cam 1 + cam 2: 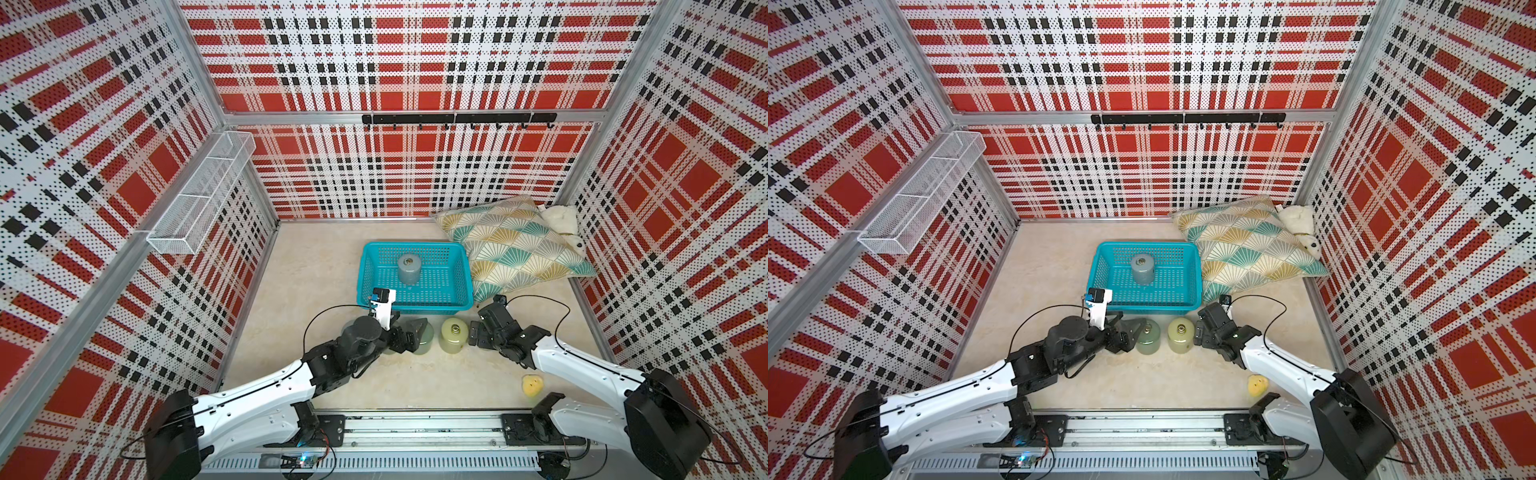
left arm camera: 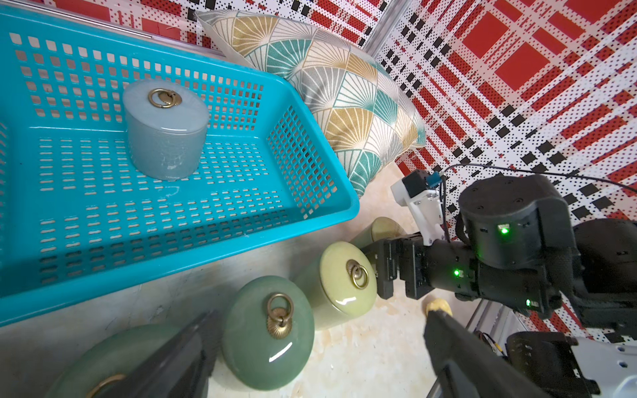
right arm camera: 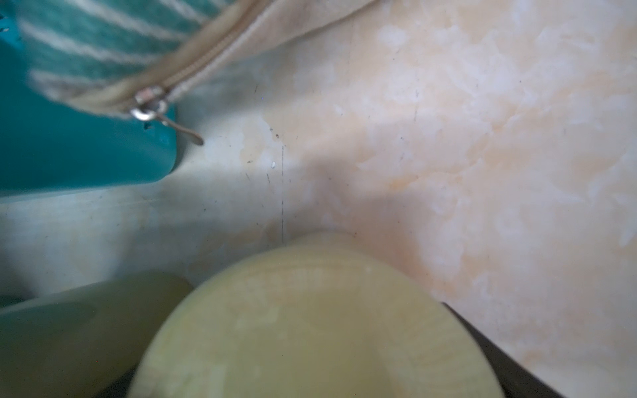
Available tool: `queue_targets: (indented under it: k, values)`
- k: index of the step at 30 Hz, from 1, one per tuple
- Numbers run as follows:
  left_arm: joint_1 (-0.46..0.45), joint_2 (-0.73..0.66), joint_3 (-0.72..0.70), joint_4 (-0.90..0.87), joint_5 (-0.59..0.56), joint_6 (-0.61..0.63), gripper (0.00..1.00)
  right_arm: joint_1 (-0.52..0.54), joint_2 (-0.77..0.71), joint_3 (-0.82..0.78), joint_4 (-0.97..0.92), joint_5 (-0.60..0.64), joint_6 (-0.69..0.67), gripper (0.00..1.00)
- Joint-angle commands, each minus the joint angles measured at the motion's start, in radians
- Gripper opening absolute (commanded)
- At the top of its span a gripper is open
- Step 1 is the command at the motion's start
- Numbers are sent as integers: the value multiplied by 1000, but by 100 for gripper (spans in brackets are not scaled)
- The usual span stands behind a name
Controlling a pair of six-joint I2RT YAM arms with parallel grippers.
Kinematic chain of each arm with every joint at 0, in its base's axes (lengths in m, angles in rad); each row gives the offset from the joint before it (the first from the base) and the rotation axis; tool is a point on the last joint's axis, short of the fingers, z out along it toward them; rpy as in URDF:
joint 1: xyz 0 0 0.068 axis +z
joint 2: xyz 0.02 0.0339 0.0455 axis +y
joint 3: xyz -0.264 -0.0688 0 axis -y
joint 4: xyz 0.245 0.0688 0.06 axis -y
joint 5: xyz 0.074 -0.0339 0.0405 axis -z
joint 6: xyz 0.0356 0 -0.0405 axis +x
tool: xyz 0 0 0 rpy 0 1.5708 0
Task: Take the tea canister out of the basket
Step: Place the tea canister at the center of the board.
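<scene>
- basket (image 1: 436,306), turquoise: centre of the desk (image 1: 316,270), far of both arms.
- left end effector (image 2: 322,312): released, jaws wide, empty, just near of the basket's near wall.
- right end effector (image 1: 475,330): released, further right, beside a yellow-green canister (image 1: 454,336).
- grey tea canister (image 1: 409,270): upright in the basket's far half, straight far of the left end effector, likely the nearer arm.

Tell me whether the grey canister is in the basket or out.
In: the grey canister stands upright inside the basket, on its floor between the walls.
</scene>
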Motion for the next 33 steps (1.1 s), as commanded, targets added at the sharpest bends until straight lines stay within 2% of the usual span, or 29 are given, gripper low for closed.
queue_targets:
  k: [1, 10, 14, 21, 28, 33]
  values:
    - [-6, 6, 21, 7, -17, 11, 99, -5, -29, 27, -6, 5, -5, 100]
    - [21, 53, 78, -49, -73, 0, 100, -4, -214, 101, -99, 1, -30, 100]
    - [98, 91, 98, -29, 12, -18, 99, -3, -266, 156, -96, -17, -74, 100]
    - [191, 184, 190, -67, 55, -12, 99, -5, -284, 215, 18, -28, -127, 100]
    - [264, 335, 341, -140, 55, 27, 99, -3, -240, 216, 198, -172, -232, 100]
    - [301, 475, 458, -196, 34, 52, 100, -4, -246, 166, 283, -222, -267, 100]
